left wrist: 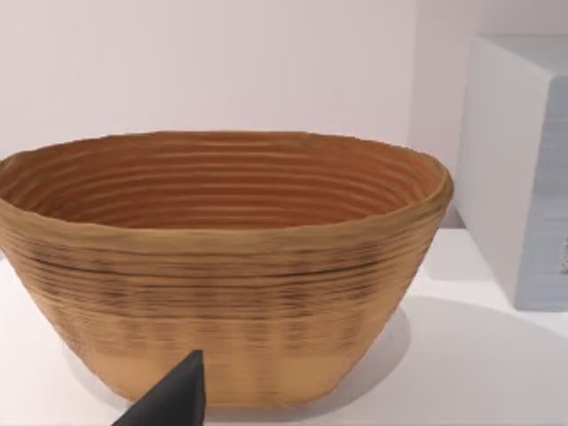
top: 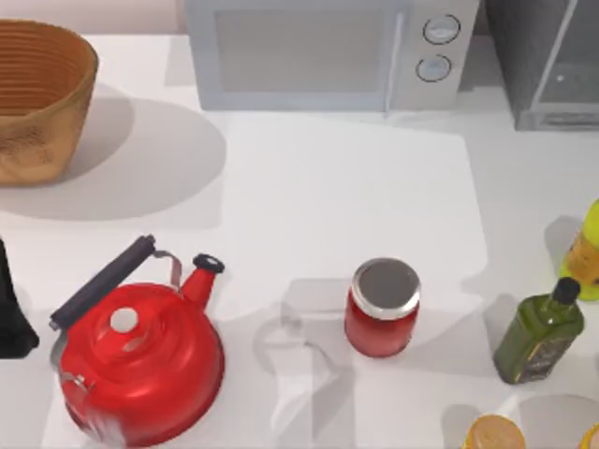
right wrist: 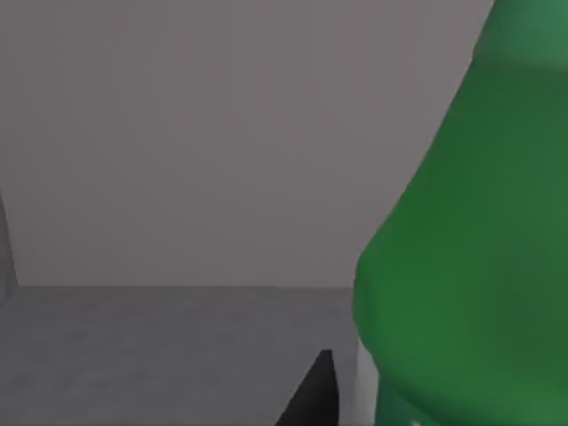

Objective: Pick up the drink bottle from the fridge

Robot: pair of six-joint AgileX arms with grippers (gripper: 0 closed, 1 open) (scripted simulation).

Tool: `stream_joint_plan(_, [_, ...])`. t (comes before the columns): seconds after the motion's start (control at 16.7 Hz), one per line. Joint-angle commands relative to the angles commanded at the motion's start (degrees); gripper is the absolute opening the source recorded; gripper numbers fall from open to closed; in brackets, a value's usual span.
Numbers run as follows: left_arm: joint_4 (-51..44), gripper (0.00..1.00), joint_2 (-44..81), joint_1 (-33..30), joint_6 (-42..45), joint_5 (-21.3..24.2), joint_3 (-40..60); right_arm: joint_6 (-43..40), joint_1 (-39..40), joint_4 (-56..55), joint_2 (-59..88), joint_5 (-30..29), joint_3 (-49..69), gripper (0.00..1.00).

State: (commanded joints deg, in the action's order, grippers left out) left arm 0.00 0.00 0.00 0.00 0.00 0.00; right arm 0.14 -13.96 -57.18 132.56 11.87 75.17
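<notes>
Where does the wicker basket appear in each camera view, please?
Top view: basket at the far left, left of the microwave.
Left wrist view: basket straight ahead, microwave beside it.
Right wrist view: faces the drink bottle inside the fridge instead.
Shared landmark: the microwave.

One woven basket (top: 37, 98), one microwave (top: 328, 51), one fridge (top: 547, 61), one red kettle (top: 140, 360) and one red jar (top: 382, 309) are sitting on the table (top: 309, 196). Two bottles are standing at the right: dark olive (top: 540, 334) and yellow-green (top: 587, 248).
</notes>
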Motion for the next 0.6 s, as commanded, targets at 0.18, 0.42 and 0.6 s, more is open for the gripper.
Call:
stream_joint_plan(0.18, [0.00, 1.00, 0.00, 0.00, 0.00, 0.00, 0.00, 0.00, 0.00, 0.00, 0.00, 0.00, 0.00, 0.00])
stream_joint_plan(0.42, [0.00, 1.00, 0.00, 0.00, 0.00, 0.00, 0.00, 0.02, -0.19, 1.83, -1.59, 0.02, 0.34, 0.00])
stream_joint_plan(0.6, [0.00, 1.00, 0.00, 0.00, 0.00, 0.00, 0.00, 0.10, -0.23, 5.95, -4.71, 0.02, 1.16, 0.00])
